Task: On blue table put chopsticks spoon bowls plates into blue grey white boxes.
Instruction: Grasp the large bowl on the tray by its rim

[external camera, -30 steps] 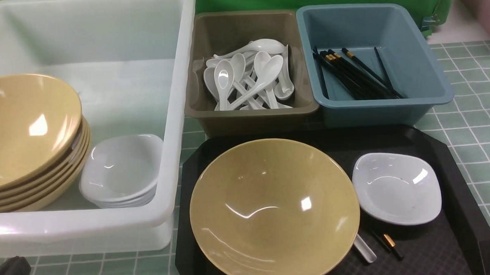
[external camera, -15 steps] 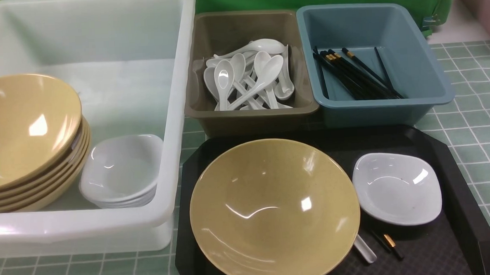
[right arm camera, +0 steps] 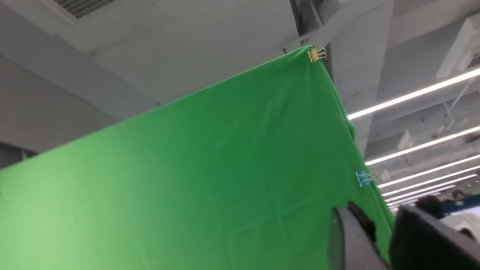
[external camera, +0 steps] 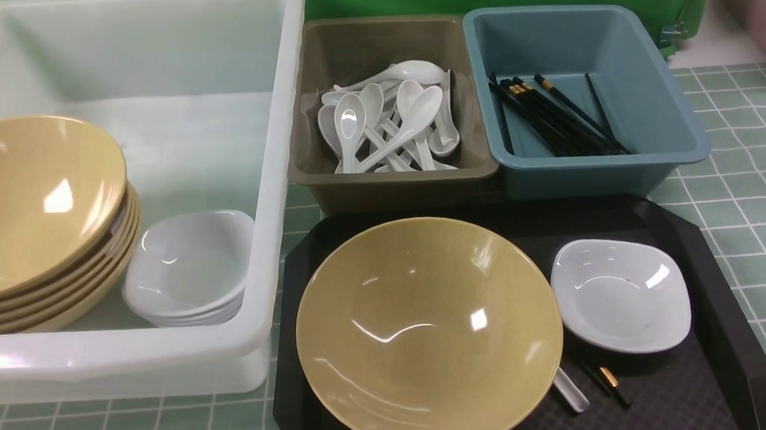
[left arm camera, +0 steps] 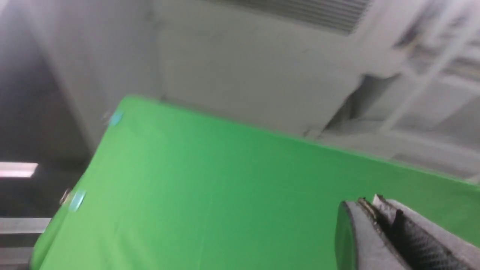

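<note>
The left tool [left arm camera: 372, 204], tips together, has left the front view; the right tool's [right arm camera: 380, 221] tips stand apart, empty. On the tray [external camera: 672, 396], bowl [external camera: 427, 329], plate [external camera: 621, 295], spoon [external camera: 570, 391] and chopsticks [external camera: 613, 386] apparently still need sorting.

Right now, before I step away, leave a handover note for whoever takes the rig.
Left end effector: shut, empty.
Right end effector: jaws slightly apart, nothing between them.
Done: tan bowls and white plates stacked in the white tub; spoons in the grey bin; chopsticks in the blue bin.
Left, on the black tray: a tan bowl, a white plate, a spoon partly hidden by the bowl, and chopsticks.
</note>
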